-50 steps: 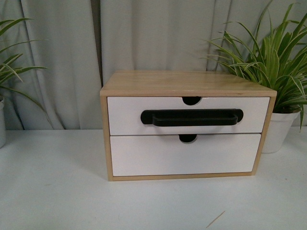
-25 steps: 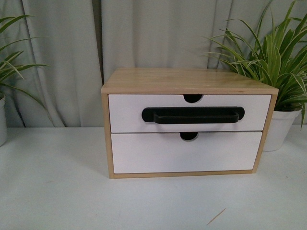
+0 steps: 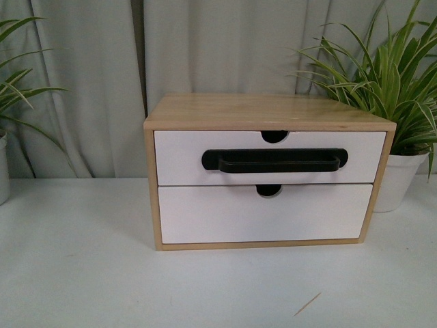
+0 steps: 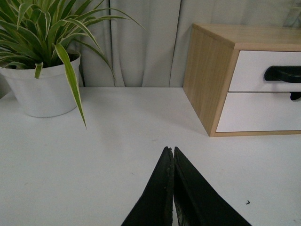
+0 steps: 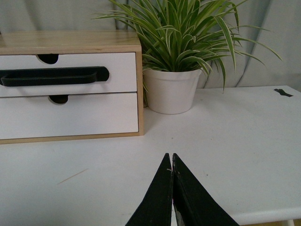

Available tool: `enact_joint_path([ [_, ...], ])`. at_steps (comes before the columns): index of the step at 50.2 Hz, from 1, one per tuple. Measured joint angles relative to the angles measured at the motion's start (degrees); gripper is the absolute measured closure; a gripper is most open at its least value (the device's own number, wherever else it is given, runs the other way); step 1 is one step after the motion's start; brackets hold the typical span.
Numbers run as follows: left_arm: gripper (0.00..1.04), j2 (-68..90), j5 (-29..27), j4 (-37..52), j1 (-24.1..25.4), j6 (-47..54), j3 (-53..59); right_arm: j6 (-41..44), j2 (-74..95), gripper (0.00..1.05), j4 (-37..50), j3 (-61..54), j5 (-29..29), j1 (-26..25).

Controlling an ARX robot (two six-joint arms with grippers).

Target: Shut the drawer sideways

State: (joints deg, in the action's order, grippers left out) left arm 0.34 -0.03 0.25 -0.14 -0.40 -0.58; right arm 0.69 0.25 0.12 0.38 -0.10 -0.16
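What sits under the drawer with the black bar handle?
Under the handled drawer is a plain white drawer front, no handle, in the same wooden cabinet on the white table. Both fronts look shut, so the drawers' insides are hidden.

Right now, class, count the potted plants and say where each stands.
2. The left plant stands left of the cabinet; the right plant stands right of it. Others could sit outside the views.
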Motion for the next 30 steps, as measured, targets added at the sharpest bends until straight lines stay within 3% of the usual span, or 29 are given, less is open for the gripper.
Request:
enact_joint_path([
  [9,1.01,-0.1,0.0,-0.1,0.0,0.0,0.0,0.0,0.0,1.03,0.0,0.0,0.0,0.0],
  [12,0.91,-0.1,0.0,-0.1,0.0,0.0,0.0,0.0,0.0,0.99,0.0,0.0,0.0,0.0],
  [25,0.46,-0.1,0.0,-0.2,0.0,0.0,0.0,0.0,0.0,0.55,0.0,0.0,0.0,0.0],
  [30,0.25,-0.1,0.0,-0.2,0.0,0.0,0.0,0.0,0.0,0.31,0.0,0.0,0.0,0.0],
])
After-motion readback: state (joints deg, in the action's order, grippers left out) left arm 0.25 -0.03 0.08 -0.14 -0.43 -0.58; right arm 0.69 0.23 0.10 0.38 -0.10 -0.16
